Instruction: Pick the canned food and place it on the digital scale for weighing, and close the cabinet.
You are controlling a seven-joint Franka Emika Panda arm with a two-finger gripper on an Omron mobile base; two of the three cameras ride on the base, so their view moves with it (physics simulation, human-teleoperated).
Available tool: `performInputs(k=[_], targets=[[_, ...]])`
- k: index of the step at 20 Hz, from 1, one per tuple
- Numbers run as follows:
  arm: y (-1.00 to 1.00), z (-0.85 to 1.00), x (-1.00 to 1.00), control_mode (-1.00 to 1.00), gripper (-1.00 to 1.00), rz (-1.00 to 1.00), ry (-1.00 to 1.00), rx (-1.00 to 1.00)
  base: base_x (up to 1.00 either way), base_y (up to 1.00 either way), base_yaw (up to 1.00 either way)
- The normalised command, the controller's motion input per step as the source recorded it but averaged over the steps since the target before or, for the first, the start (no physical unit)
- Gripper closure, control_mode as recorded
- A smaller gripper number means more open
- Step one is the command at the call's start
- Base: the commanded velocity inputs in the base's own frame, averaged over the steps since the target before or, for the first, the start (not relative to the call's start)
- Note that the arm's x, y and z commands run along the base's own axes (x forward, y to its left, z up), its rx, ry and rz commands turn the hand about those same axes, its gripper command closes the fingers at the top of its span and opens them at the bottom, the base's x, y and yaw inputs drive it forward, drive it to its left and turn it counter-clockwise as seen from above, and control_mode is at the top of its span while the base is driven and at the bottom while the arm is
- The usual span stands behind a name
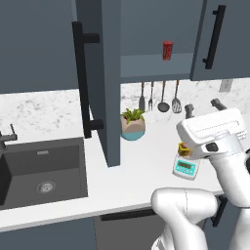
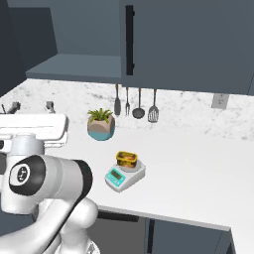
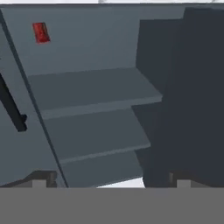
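Canned food sits on top of the digital scale, on the white surface near the potted plant. I see my pincer spread wide, holding nothing. The cabinet door is open.

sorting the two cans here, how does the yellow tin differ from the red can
The canned food is short, wide and yellow-orange; the red can is taller and slimmer. The canned food sits on the digital scale on the counter; the red can stands on a shelf inside the open cabinet. Both stand upright.
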Motion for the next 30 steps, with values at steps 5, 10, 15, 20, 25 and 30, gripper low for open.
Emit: performInputs(k=[5, 10, 15, 20, 25, 30], targets=[[1.0, 0.0, -0.57, -1.0, -1.0, -0.04, -0.06, -0.06, 0.0, 0.0, 0.0], [1.0, -0.01, -0.94, -1.0, -1.0, -0.15, -0.08, -0.12, 0.0, 0.0, 0.0], [0.9, 0.0, -1.0, -1.0, -1.0, -0.24, 0.0, -0.42, 0.0, 0.0, 0.0], [0.84, 0.0, -0.98, -1.0, -1.0, -0.26, 0.02, -0.45, 0.0, 0.0, 0.0], [0.7, -0.05, -0.9, -1.0, -1.0, -0.33, 0.02, -0.45, 0.0, 0.0, 0.0], [0.42, -0.05, -0.96, -1.0, -1.0, -0.41, 0.0, -0.31, 0.0, 0.0, 0.0]])
